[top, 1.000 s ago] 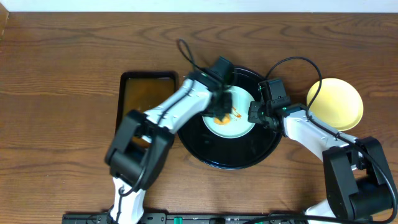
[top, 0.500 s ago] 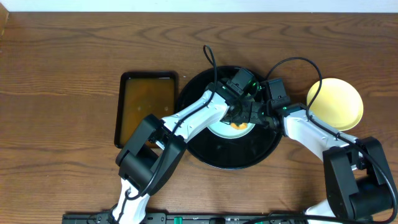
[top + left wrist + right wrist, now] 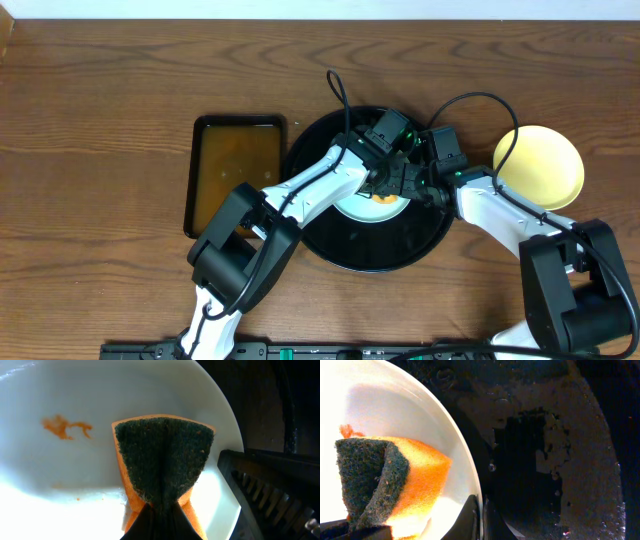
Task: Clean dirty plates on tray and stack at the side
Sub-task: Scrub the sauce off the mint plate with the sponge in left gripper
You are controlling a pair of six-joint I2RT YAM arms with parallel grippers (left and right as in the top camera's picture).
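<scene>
A pale mint-green plate [image 3: 355, 207] lies in the round black tray [image 3: 390, 250]; both arms cover most of it. My left gripper [image 3: 385, 192] is shut on an orange sponge with a dark green scouring face [image 3: 162, 462] and presses it on the plate's right part [image 3: 100, 390]. A reddish-brown smear [image 3: 65, 426] lies left of the sponge. My right gripper [image 3: 412, 188] is shut on the plate's right rim [image 3: 465, 467], and the sponge [image 3: 385, 482] shows just inside it. A pale yellow plate [image 3: 540, 165] sits on the bare wood [image 3: 100, 100] to the right.
A rectangular brown tray with a black rim [image 3: 235, 170] lies left of the round tray. The tray floor [image 3: 555, 445] is wet and streaked beside the plate. Black cables [image 3: 480, 100] arch over the back of the tray.
My left gripper swept the sponge from the plate's left-centre to its right part, close to the right gripper, then held still. The right gripper has not moved.
</scene>
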